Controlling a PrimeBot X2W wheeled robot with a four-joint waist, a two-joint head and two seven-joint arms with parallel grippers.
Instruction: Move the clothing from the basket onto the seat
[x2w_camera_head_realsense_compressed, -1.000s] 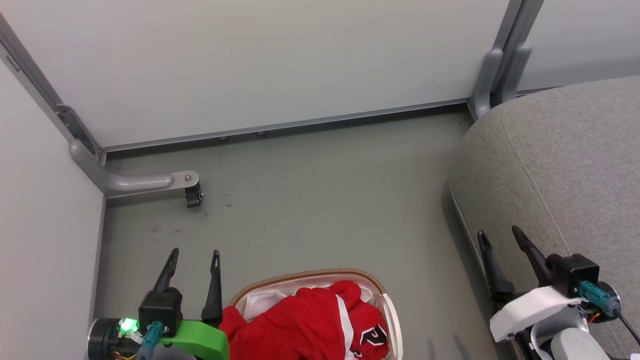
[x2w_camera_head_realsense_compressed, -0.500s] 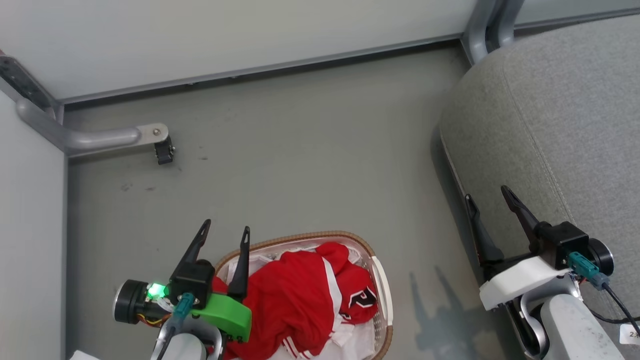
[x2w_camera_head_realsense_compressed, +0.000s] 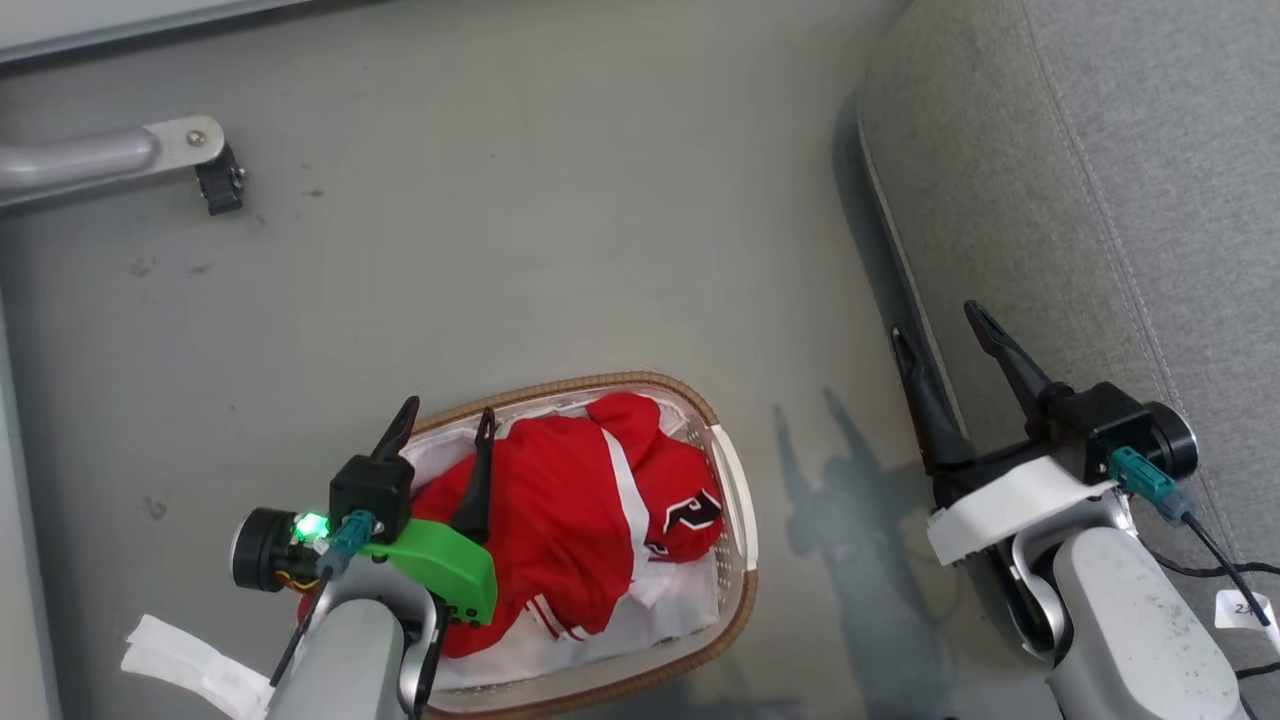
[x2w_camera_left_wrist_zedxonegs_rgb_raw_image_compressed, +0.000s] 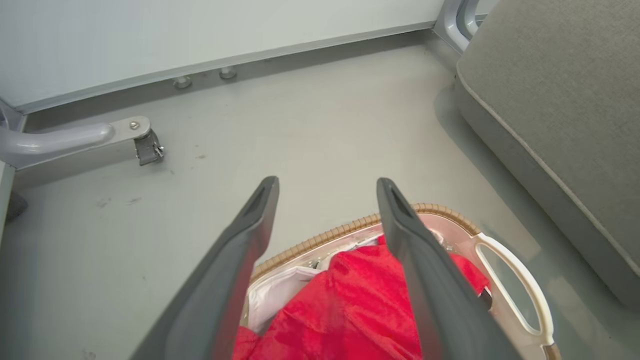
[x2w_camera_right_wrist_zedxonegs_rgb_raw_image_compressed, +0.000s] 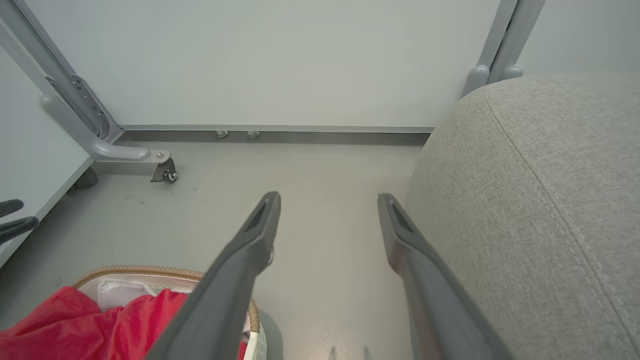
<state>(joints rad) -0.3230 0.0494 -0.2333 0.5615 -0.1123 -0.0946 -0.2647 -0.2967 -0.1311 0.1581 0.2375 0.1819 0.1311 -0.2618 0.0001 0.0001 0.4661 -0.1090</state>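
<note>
Red sports clothing (x2w_camera_head_realsense_compressed: 560, 510) with white stripes lies heaped in the oval white perforated plastic basket (x2w_camera_head_realsense_compressed: 600, 381) with a tan woven rim, directly below and just right of the left pincer (x2w_camera_head_realsense_compressed: 447, 408).

Left pincer: fingers spread wide, nothing held, poised above the heap.

Right pincer (x2w_camera_head_realsense_compressed: 936, 322): equally wide, empty, well apart from the basket. The large grey upholstered seat (x2w_camera_head_realsense_compressed: 1100, 150) is just beside it on its right.

Step in hand, as judged: descent for a first grasp. Lower the left pincer into the thickest red folds, clear of the white cloth lining (x2w_camera_left_wrist_zedxonegs_rgb_raw_image_compressed: 280, 300) and the rim. Close only once both fingers straddle a full bunch.

Orientation: the heap's long axis appears to run from the left pincer toward the right pincer. Its black-and-white emblem (x2w_camera_head_realsense_compressed: 690, 515) faces up at the end nearer the right pincer.
</note>
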